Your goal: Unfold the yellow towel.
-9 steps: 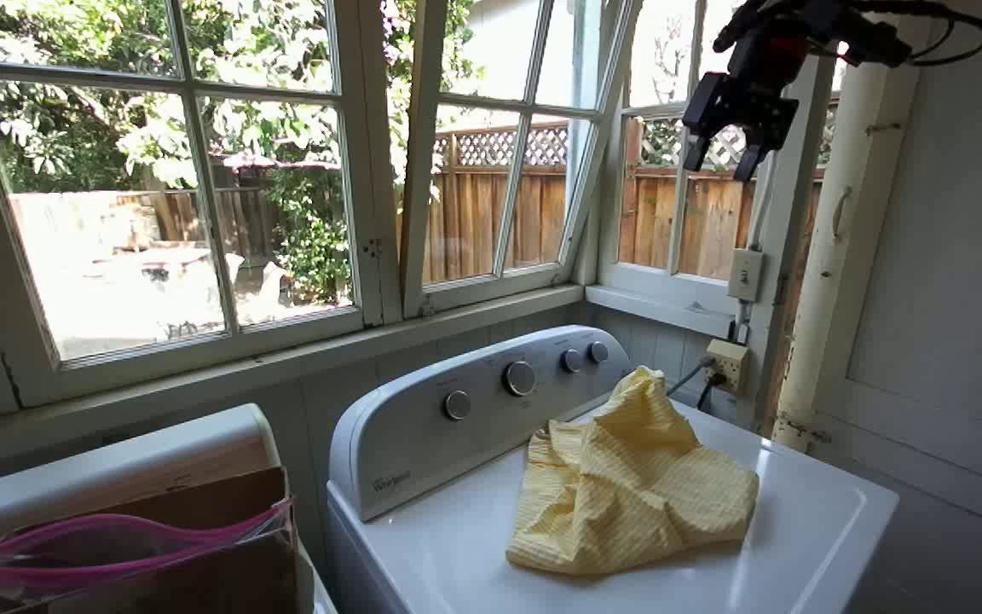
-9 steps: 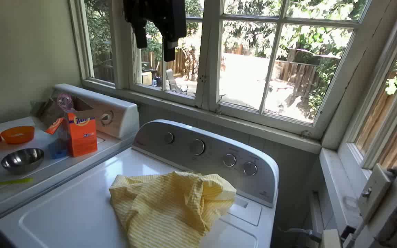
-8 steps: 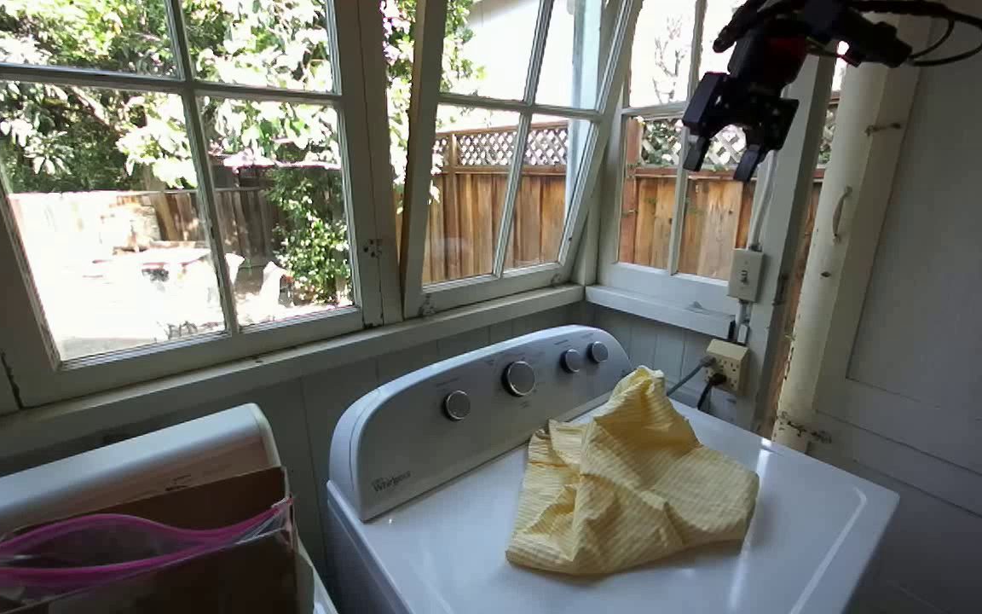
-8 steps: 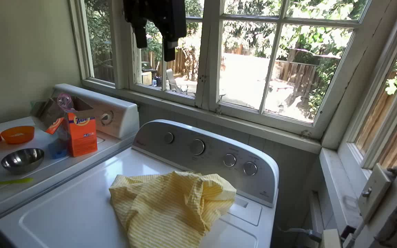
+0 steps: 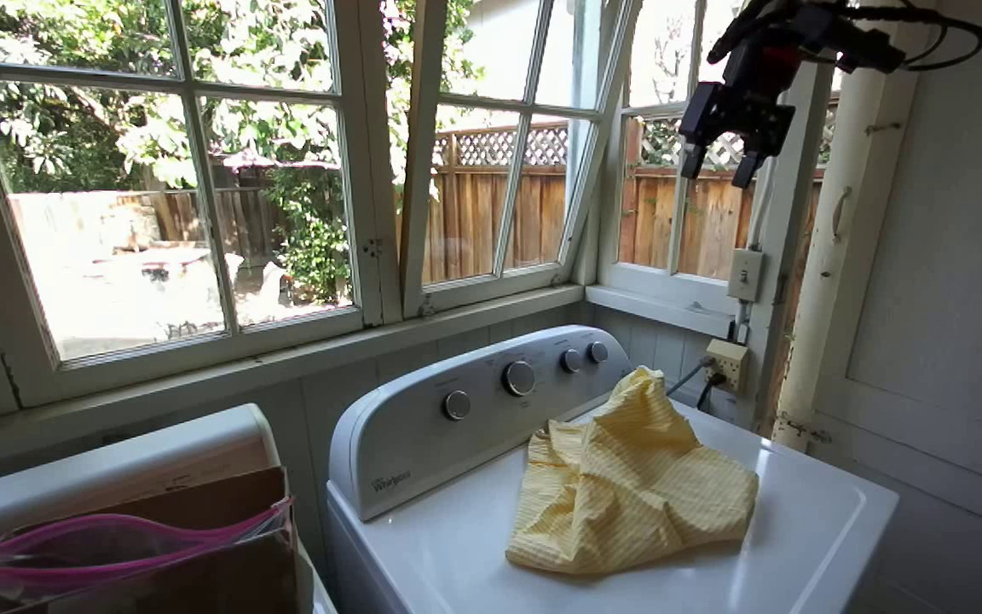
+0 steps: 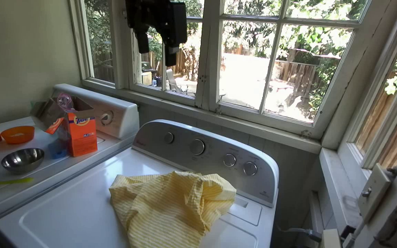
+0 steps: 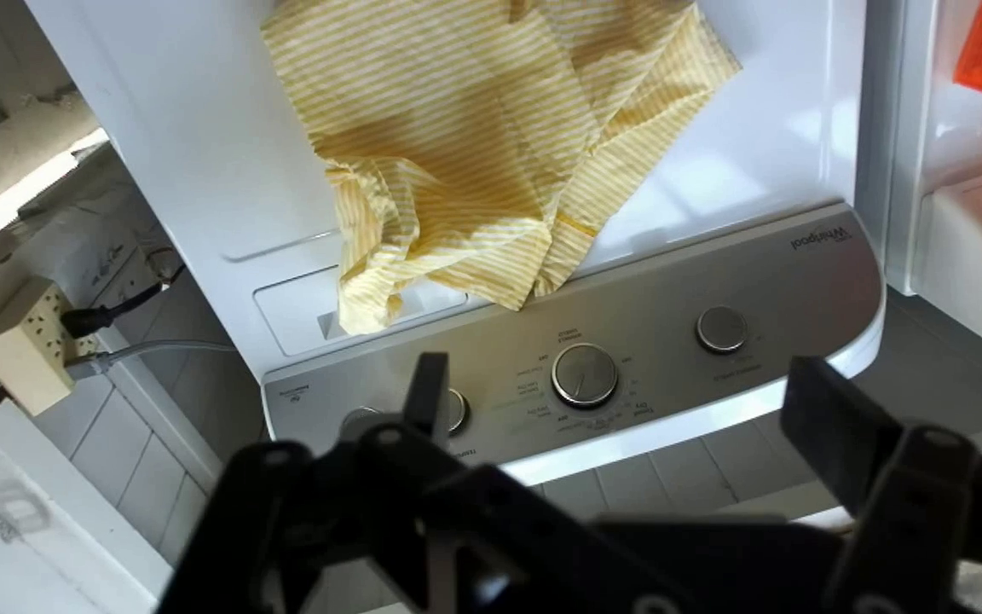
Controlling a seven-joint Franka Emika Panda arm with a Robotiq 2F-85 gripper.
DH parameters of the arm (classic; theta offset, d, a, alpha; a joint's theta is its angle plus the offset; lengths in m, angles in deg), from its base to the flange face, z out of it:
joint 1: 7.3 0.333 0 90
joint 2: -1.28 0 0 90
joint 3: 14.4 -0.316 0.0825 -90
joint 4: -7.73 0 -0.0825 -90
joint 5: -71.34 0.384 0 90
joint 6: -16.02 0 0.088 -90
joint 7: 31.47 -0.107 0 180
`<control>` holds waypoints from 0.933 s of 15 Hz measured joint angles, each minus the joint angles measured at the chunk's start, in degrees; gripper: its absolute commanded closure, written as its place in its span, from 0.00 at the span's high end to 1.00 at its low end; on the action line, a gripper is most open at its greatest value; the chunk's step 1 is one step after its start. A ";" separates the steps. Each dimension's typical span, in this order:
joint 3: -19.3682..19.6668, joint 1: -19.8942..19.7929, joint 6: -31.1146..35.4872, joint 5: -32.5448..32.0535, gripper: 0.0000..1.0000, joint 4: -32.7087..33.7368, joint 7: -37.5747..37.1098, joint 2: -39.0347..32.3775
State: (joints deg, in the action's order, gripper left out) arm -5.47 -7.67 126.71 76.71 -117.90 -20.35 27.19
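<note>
The yellow towel lies crumpled and partly folded on the white washer top, with a raised peak toward the back. It also shows in an exterior view and at the top of the wrist view. Its lower part is cut off in one of these exterior pictures, and its top edge in the wrist view. My gripper is open and empty, high above the towel and apart from it. It also shows in an exterior view. In the wrist view my spread jaws stand over the control panel.
The control panel rises along the machine's back, below the windows. A second white machine beside it holds an orange Tide box, a metal bowl and an orange bowl. An outlet box with plugs is at the corner.
My gripper has moved slightly down in both exterior views. It stays open. The towel has not moved.
</note>
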 measured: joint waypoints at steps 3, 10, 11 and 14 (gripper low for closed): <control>-2.87 -0.97 5.32 -3.14 1.00 -1.05 -4.68 -4.43; -9.86 -2.08 14.39 -17.81 1.00 -1.33 -25.76 -19.36; -10.20 -2.05 14.91 -19.58 1.00 -1.24 -28.01 -21.03; -10.82 -1.57 16.67 -23.66 1.00 -1.12 -33.69 -24.86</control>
State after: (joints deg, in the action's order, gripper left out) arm -16.29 -9.24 143.38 53.05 -119.01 -54.03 2.32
